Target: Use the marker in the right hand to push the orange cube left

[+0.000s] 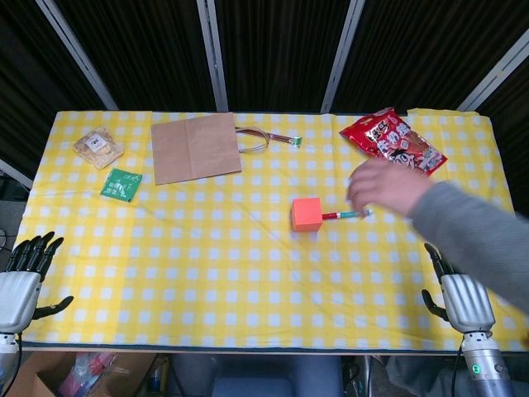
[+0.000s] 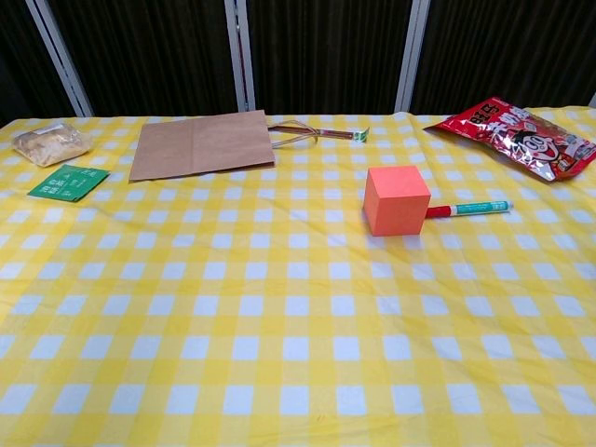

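The orange cube (image 1: 306, 214) (image 2: 397, 200) sits on the yellow checked tablecloth, right of centre. The marker (image 1: 345, 215) (image 2: 466, 209), red at one end and teal along its body, lies flat on the cloth with its red end touching the cube's right side. My right hand (image 1: 457, 291) is raised above the table's near right edge, far from the marker, fingers apart and holding nothing. Near the left front corner my left hand (image 1: 25, 269) is also empty, fingers spread. Neither hand shows in the chest view.
A person's hand (image 1: 385, 185) in a grey sleeve reaches in from the right, over the marker's far end. A brown paper bag (image 1: 195, 147), a green packet (image 1: 121, 184), a wrapped snack (image 1: 98, 146) and a red snack bag (image 1: 393, 141) lie along the back.
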Motion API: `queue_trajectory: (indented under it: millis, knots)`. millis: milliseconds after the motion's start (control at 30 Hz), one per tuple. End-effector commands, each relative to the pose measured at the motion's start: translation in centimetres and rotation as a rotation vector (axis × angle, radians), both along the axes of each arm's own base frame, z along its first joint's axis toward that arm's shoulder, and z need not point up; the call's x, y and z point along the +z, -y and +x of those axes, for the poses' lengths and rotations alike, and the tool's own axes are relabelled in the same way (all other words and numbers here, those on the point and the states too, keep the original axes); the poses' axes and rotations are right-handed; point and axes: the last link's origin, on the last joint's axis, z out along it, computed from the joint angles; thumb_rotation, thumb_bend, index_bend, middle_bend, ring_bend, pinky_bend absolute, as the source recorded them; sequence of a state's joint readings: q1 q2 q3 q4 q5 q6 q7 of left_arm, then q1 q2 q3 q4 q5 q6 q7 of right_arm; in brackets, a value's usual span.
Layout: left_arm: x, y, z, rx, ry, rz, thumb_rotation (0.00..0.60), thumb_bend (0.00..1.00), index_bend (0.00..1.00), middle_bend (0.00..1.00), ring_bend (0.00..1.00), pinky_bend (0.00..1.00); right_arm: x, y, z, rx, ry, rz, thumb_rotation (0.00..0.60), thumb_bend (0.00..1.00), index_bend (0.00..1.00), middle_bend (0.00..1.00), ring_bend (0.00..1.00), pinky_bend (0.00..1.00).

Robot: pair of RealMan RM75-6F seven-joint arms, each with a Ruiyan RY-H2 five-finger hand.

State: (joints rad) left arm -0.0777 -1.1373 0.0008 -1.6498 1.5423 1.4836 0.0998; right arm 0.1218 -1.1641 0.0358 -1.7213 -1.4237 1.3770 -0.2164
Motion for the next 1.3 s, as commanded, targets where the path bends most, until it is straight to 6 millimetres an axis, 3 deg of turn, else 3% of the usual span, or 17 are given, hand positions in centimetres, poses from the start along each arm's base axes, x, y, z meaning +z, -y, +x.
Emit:
queue_trajectory:
  millis: [33, 567, 933, 1300]
  knots:
    - [0.0, 0.0, 0.0, -0.002, 0.0, -0.001, 0.6, 0.0, 0.0, 0.0, 0.0, 0.0, 0.0, 0.0, 0.0, -0.001, 0.0, -0.001, 0.6, 0.43, 0.0, 0.0, 0.0, 0.0]
    - [0.0, -0.1, 0.0, 0.005, 0.0, 0.0, 0.6, 0.0, 0.0, 0.0, 0.0, 0.0, -0.5, 1.0, 0.7, -0.007, 0.051, 0.005, 0.6, 0.4, 0.0, 0.0, 0.0, 0.0]
    - [-0.3, -0.2, 0.4, -0.01, -0.003, -0.012, 0.6, 0.0, 0.0, 0.0, 0.0, 0.0, -1.7, 4.6, 4.0, 0.049, 0.091, 0.038, 0.6, 0.4, 0.0, 0.0, 0.0, 0.0]
    - [-0.3, -0.2, 0.4, -0.022, -0.013, -0.026, 0.6, 0.0, 0.0, 0.0, 0.0, 0.0, -5.2, 9.6, 7.3, 0.046, 0.079, 0.119, 0.6, 0.4, 0.0, 0.0, 0.0, 0.0]
